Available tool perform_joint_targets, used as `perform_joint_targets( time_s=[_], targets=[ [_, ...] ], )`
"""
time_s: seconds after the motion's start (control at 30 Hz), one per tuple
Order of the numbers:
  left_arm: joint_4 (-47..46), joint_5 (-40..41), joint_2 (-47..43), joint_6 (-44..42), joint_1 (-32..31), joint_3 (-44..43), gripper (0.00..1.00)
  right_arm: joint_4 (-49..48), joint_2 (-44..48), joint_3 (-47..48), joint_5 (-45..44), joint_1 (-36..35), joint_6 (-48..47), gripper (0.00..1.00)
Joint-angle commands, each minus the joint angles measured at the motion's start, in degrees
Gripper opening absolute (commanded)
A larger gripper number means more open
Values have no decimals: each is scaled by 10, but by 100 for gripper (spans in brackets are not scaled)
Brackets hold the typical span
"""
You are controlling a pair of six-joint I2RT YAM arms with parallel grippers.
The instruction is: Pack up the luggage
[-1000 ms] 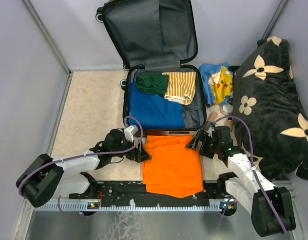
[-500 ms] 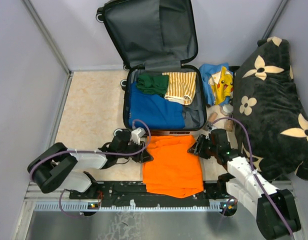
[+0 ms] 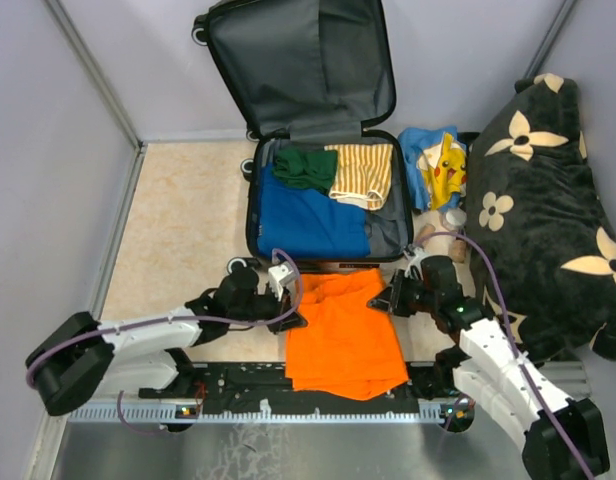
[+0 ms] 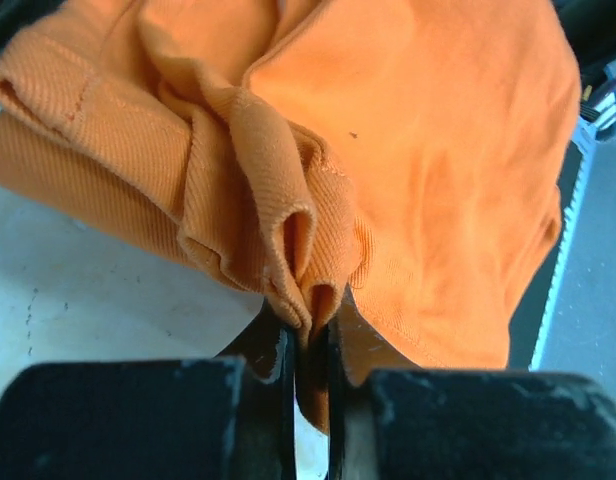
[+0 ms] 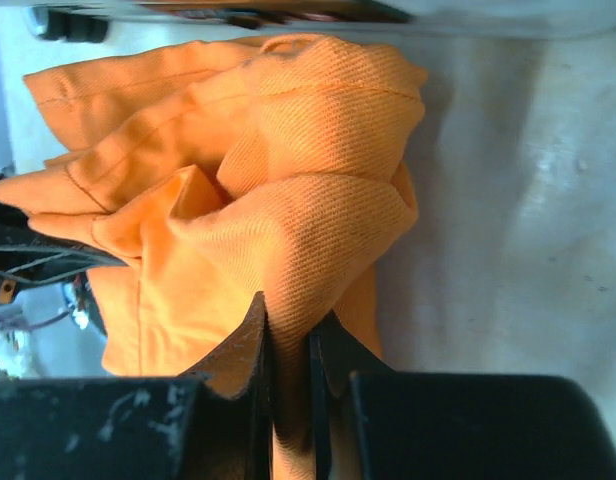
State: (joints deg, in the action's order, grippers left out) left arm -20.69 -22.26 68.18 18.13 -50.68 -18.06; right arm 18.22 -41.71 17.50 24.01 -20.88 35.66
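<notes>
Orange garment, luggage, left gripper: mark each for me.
orange garment (image 3: 346, 345), top external view, middle of the cloth.
luggage (image 3: 298, 65), top external view, grey lining of the open lid.
left gripper (image 4: 308, 335), left wrist view, between the fingertips, shut on a cloth fold.

- The luggage (image 3: 254, 205) lies open on the surface (image 3: 178, 220), with its lid (image 3: 298, 70) standing up at the back.
- A folded cloth (image 3: 343, 340) lies just in front of the luggage.
- The left tool (image 3: 293, 319) pinches the cloth's left edge, and the right tool (image 3: 381, 301) pinches its right edge.
- A small pile of clothes (image 3: 438, 165) lies just right of the luggage.
- A cushion (image 3: 538, 200) lies farther right, past the pile.
</notes>
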Motion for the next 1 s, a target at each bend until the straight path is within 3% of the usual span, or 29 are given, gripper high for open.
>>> perform_joint_targets(
  time_s=[0.0, 0.2, 0.57, 0.67, 0.77, 0.97],
  targets=[
    [47, -47, -75, -66, -14, -22, 0, 9, 40, 71, 98, -12, -28, 0],
    [85, -52, -130, -128, -15, -61, 0, 58, 96, 118, 79, -16, -73, 0],
    [189, -33, -195, -148, 9, -147, 0, 58, 79, 202, 68, -17, -103, 0],
    [197, -31, -196, -175, 42, -167, 0, 49, 60, 231, 65, -16, -110, 0],
    [194, -103, -188, -198, 102, -197, 0, 26, 36, 261, 82, -16, -105, 0],
    [205, -128, -168, -201, 153, -271, 0, -23, -28, 340, 75, -16, -98, 0]
  ],
)
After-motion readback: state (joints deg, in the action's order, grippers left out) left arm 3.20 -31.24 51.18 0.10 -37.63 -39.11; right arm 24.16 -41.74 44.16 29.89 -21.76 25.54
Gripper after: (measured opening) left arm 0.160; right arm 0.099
